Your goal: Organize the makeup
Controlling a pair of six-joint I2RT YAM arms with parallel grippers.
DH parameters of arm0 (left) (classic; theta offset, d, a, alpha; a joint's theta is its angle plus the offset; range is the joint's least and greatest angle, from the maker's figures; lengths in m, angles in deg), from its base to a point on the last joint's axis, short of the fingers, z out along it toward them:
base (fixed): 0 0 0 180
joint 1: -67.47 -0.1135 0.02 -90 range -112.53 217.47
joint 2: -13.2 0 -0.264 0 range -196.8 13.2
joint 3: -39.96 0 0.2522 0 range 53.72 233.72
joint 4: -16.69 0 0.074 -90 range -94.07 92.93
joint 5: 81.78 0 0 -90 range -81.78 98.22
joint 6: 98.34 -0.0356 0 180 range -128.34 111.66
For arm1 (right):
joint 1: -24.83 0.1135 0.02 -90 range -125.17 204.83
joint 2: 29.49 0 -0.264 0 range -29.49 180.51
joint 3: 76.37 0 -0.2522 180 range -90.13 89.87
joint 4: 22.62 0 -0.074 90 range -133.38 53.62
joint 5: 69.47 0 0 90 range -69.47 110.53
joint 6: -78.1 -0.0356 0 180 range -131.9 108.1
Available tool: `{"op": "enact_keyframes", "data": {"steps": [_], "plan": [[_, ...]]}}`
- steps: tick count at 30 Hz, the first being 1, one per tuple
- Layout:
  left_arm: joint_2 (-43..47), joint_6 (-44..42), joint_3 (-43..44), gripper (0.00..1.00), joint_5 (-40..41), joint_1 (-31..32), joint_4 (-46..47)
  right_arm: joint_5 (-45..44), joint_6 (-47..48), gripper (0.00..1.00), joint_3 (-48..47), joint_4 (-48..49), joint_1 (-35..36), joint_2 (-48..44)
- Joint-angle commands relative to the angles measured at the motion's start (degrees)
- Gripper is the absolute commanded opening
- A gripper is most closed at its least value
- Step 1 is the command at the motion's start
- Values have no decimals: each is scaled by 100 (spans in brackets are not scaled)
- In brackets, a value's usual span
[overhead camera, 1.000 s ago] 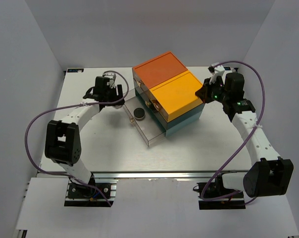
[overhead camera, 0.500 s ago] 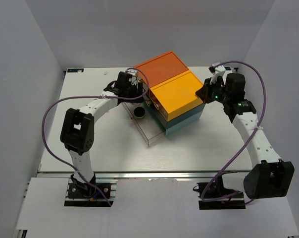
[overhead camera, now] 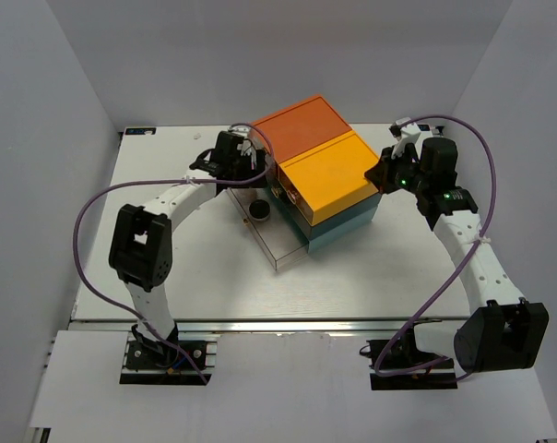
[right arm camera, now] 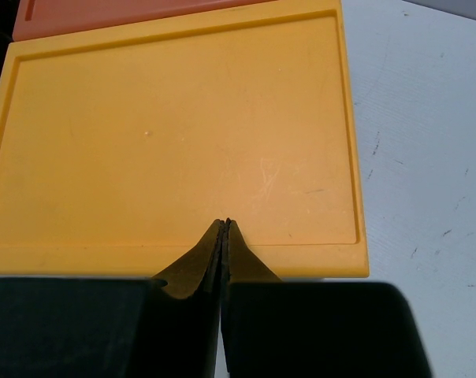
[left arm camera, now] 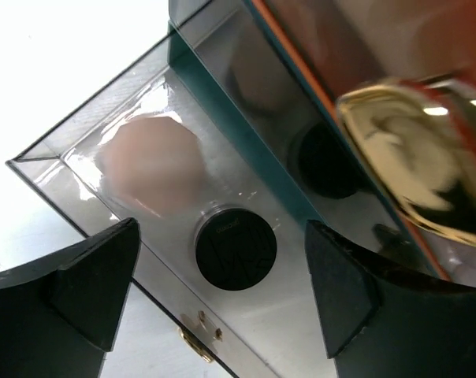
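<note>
— Item and place?
— One black compact (left arm camera: 236, 257), which lay in the clear drawer (left arm camera: 80, 130) beside the pink jar (left arm camera: 150, 164). Hard, light, probably slick; best pinched across its rim. My left hand (left arm camera: 218, 287) hung open above it, and my right hand (right arm camera: 224, 236) was clenched on nothing.

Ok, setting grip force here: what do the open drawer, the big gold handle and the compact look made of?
Drawer: clear smoky plastic, glossy; the table shows through its walls. Handle: polished gold metal or plated plastic, judging by its mirror-like glints. Compact: black, likely plastic, with a dull lid.
</note>
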Motion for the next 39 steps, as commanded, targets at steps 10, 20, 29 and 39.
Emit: {"op": "enact_keyframes", "data": {"steps": [10,20,29,39], "plan": [[1808,1727,-1387,0,-675,-730,831,24,-18,0,73,115,-32,-141],[1231,2203,-2006,0,-1405,-934,735,130,-97,0,108,159,-32,-124],[316,2203,-1363,6,-1545,-863,576,69,-44,0,108,106,-32,-186],[-158,2537,-1056,47,-2003,-758,1122,42,-9,0,108,97,-32,-168]]}}
